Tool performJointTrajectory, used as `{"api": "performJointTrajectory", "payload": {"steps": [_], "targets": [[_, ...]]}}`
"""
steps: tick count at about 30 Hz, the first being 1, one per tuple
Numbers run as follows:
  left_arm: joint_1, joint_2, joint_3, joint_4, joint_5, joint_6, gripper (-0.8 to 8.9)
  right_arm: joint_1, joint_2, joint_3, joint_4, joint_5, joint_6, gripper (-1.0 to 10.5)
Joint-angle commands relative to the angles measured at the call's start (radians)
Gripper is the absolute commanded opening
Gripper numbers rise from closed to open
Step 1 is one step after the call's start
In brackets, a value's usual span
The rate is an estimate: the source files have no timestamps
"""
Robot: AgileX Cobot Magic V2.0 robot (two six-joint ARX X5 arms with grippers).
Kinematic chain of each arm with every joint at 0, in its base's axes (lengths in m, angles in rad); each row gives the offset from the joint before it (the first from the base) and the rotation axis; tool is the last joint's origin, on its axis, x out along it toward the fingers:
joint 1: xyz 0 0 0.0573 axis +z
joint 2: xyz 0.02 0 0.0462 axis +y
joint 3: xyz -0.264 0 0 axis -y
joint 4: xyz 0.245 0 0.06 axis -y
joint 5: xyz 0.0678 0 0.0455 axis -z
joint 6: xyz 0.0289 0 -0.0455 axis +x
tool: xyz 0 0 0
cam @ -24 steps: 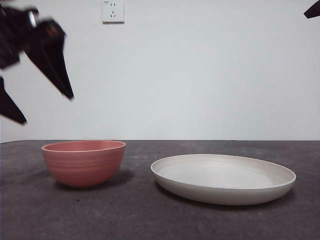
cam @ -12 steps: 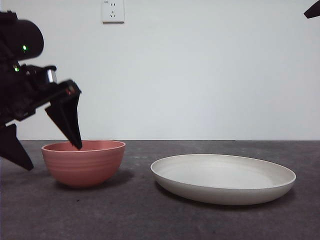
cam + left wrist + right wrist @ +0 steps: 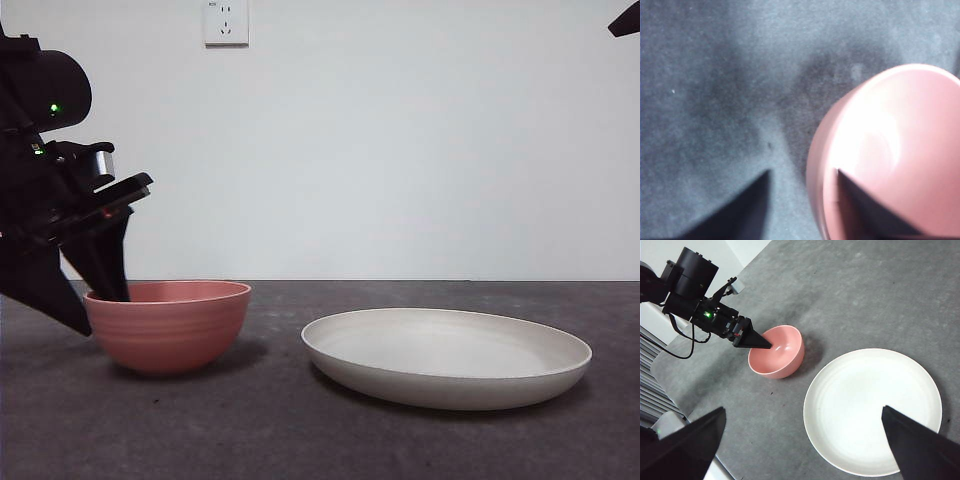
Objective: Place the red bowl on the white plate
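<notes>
The red bowl stands upright on the dark table, left of the white plate, with a gap between them. My left gripper is open and straddles the bowl's left rim, one jaw inside and one outside. The left wrist view shows this gripper with the bowl's wall between its jaws. My right gripper hangs open high above the table, looking down on the bowl and the plate. It appears only as a black tip in the front view.
A wall socket sits high on the white wall behind. The left arm's body and cables lie beside the bowl near the table's edge. The grey table surface stretches beyond the plate.
The left gripper came down from the upper left to the bowl's left rim, and one jaw now dips inside the bowl. Bowl and plate have not moved.
</notes>
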Motion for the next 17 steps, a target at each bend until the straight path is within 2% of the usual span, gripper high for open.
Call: {"api": "performJointTrajectory", "payload": {"steps": [1, 6, 9, 15, 17], "targets": [[-0.007, 0.011, 0.018, 0.004, 0.001, -0.022, 0.56, 0.004, 0.004, 0.014, 0.009, -0.001, -0.012, 5.0], [-0.016, 0.011, 0.018, 0.004, 0.000, -0.029, 0.15, 0.004, 0.004, 0.014, 0.009, -0.001, -0.012, 5.0], [-0.023, 0.011, 0.039, -0.019, -0.008, -0.075, 0.15, 0.004, 0.004, 0.014, 0.010, -0.001, -0.013, 5.0], [-0.090, 0.018, 0.198, -0.212, -0.130, -0.097, 0.15, 0.004, 0.004, 0.014, 0.010, -0.001, -0.013, 5.0], [-0.125, 0.034, 0.266, -0.275, -0.144, -0.097, 0.15, 0.004, 0.004, 0.014, 0.010, -0.001, -0.012, 5.0]]}}
